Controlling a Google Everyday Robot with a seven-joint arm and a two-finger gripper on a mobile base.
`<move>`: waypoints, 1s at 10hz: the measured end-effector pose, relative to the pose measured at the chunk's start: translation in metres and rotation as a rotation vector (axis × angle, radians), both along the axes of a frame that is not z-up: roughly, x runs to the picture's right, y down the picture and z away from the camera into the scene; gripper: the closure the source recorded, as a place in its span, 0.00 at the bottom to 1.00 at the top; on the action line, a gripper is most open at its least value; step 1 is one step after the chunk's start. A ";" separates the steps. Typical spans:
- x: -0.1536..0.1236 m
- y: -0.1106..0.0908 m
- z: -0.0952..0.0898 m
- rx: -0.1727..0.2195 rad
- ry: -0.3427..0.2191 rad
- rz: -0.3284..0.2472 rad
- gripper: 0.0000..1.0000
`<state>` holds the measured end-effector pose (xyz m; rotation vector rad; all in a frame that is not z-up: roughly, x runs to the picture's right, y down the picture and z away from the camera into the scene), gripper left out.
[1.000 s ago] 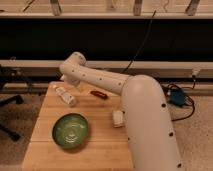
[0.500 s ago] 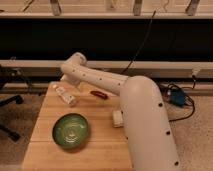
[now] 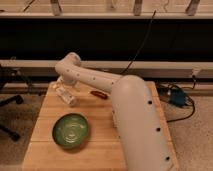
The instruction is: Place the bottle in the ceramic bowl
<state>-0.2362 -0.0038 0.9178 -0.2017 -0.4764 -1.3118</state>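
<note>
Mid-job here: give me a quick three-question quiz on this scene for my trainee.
1. True or false: the bottle already lies inside the ceramic bowl.
2. Where is the claw? A) over the bowl; B) at the far left of the table, by the bottle; C) past the right edge.
3. Fill in: the bowl's colour is ____.
Key: 1 false; 2 B; 3 green.
</note>
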 end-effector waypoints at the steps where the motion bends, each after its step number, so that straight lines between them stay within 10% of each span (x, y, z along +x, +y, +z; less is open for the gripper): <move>1: -0.003 0.002 0.004 0.003 -0.007 -0.033 0.20; 10: -0.035 0.032 0.021 -0.069 -0.142 -0.250 0.20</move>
